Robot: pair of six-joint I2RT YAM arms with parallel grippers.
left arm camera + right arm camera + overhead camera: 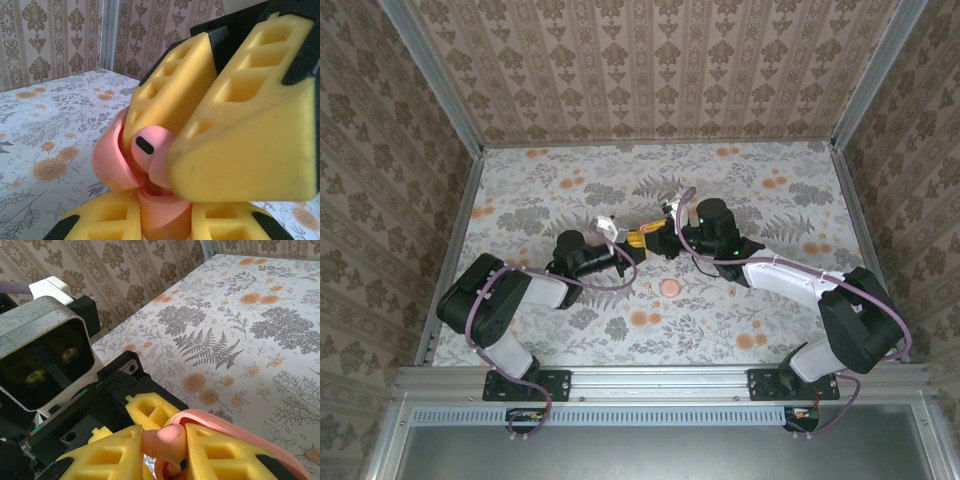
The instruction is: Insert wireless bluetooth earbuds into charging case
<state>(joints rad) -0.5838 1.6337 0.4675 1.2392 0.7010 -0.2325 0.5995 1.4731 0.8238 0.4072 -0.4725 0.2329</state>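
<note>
The coral-pink charging case (161, 212) stands open between the yellow fingers of my left gripper (162, 220), which is shut on its base. Its lid (107, 162) hangs open to the left. One earbud (150, 145), pink with a black oval mark, sits right above the case's opening, pinched by my right gripper's fingers (250, 130). In the right wrist view my right gripper (171, 447) is shut on that earbud (170, 437), with the lid's rim (245, 425) curving beside it. From above, the left gripper (633, 244) and right gripper (664, 238) meet tip to tip at mid-table.
A flat round pink disc (669, 287) lies on the floral table (550, 190) just in front of the grippers, with a tiny pink speck (642, 291) to its left. The left wrist camera housing (45, 360) sits close to the right gripper. Patterned walls enclose the table.
</note>
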